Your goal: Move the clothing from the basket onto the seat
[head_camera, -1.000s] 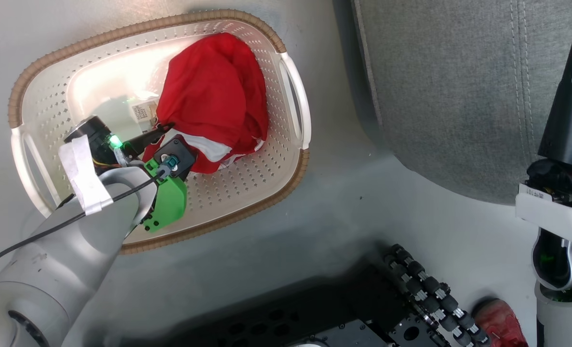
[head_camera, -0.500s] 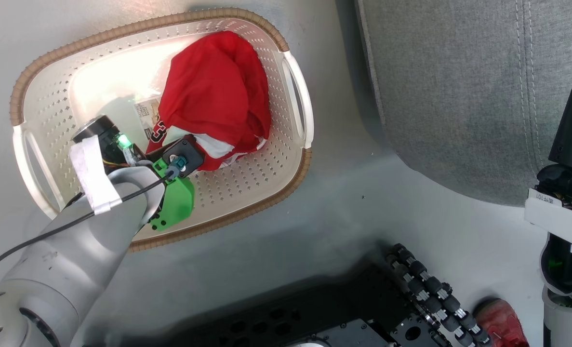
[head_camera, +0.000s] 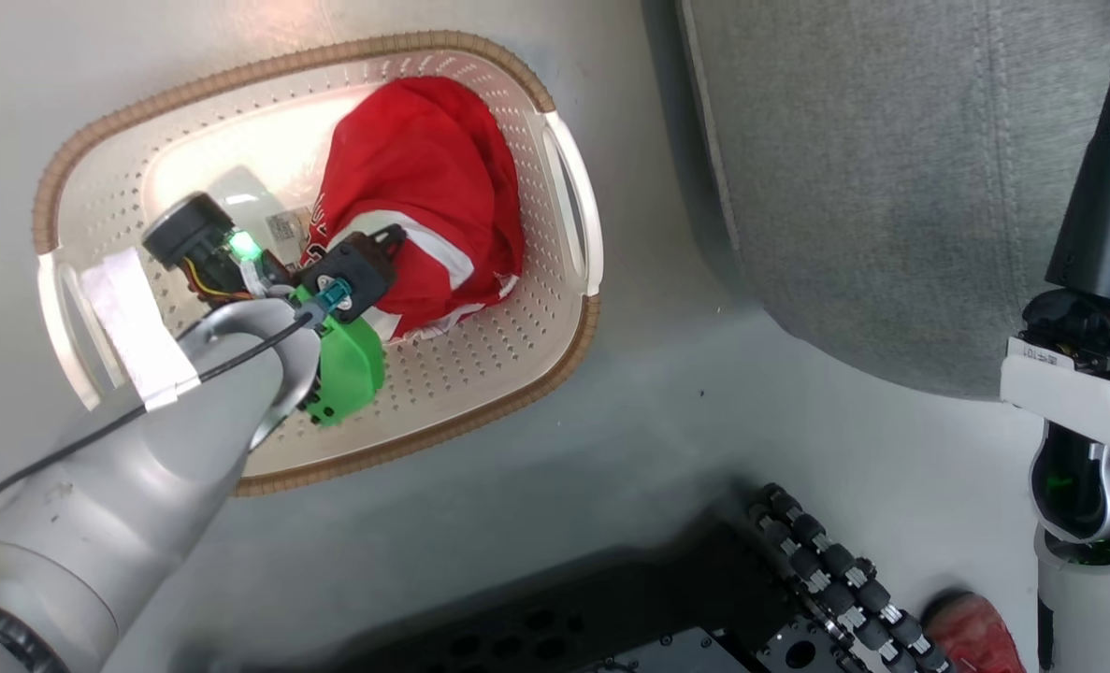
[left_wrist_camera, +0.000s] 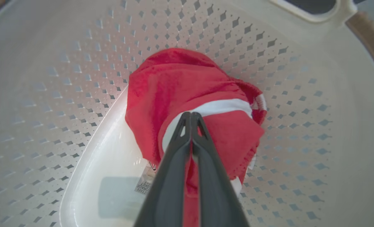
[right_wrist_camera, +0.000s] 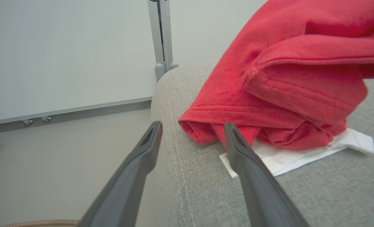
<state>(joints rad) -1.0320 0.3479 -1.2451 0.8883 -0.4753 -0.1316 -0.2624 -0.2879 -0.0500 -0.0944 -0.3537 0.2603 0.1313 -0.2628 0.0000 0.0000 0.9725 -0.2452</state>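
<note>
Basket (head_camera: pixel 480 374) sits on pale floor (head_camera: pixel 667 449) beside seat (head_camera: pixel 891 187); left pincer (left_wrist_camera: pixel 190 114) apparently clamped on clothing (left_wrist_camera: pixel 180 78), right pincer (right_wrist_camera: pixel 193 126) apart.

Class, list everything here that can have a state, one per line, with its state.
basket: upright, not yet emptied.
seat: partly covered.
garment in basket: bunched, pinched.
garment on seat: crumpled, lying free.
left gripper: shut on garment in basket.
right gripper: open, empty, beside garment on seat.
</note>
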